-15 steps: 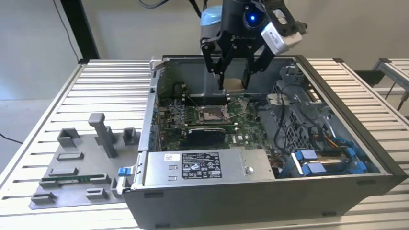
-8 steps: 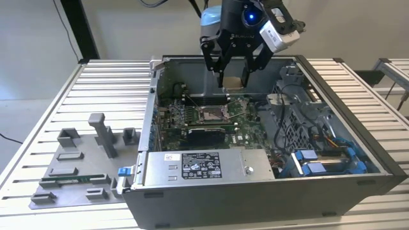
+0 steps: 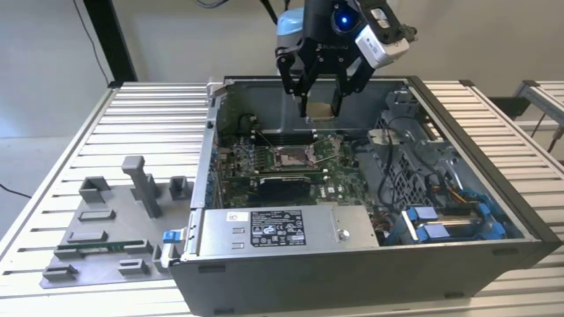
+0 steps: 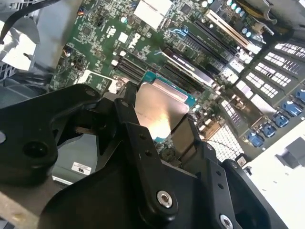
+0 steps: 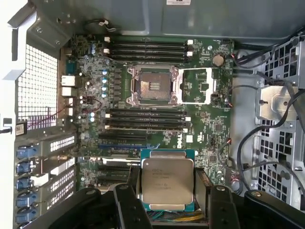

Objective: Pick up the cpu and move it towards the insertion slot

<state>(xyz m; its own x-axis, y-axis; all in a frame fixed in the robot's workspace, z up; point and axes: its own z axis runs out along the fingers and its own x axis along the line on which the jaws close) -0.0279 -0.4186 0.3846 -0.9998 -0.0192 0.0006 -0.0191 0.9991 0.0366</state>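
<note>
The cpu, a flat square chip with a silvery top and a teal-green rim, sits clamped between my black fingers. My gripper hangs above the open computer case, shut on the cpu, over the near part of the green motherboard. In the second wrist view the cpu shines between the black finger links. The insertion slot, a square metal frame with a brownish centre, lies open on the motherboard, with its load plate swung to one side. The slot sits below and farther back than the gripper.
The case wall stands well behind the gripper. Cables and a grey drive cage fill the exterior view's right of the case. A power supply covers the near part. A grey fixture plate with a green memory stick lies on the slatted table.
</note>
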